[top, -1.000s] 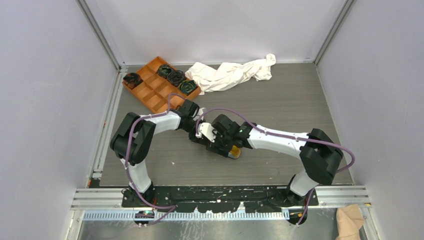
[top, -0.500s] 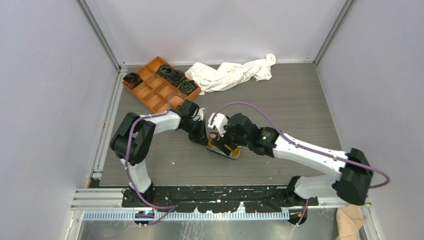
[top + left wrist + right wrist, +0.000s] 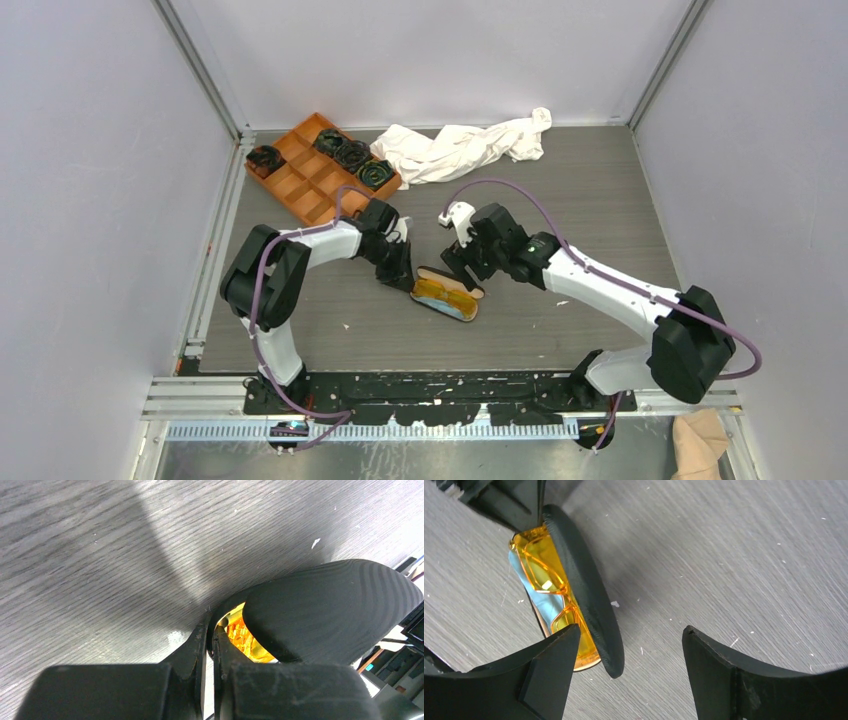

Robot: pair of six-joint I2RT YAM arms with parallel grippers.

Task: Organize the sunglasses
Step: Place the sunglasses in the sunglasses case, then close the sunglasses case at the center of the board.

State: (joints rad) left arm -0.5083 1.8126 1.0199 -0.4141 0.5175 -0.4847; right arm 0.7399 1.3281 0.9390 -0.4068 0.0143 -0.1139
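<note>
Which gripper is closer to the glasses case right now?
Left. The left gripper is shut on the end of the case; the right gripper hangs open just beyond its far side, not touching.

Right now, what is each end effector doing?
Left end effector: closed, pinching the end rim of the black oval glasses case.
Right end effector: open, holding nothing.

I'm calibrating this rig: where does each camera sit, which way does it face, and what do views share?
Top external: above and behind, looking down on the table; left arm and right arm show, bases nearest.
Left wrist: low over the table, facing the case along the shut left gripper.
Right wrist: looking down past the open right gripper at the sunglasses.
Shared: all show the case.
</note>
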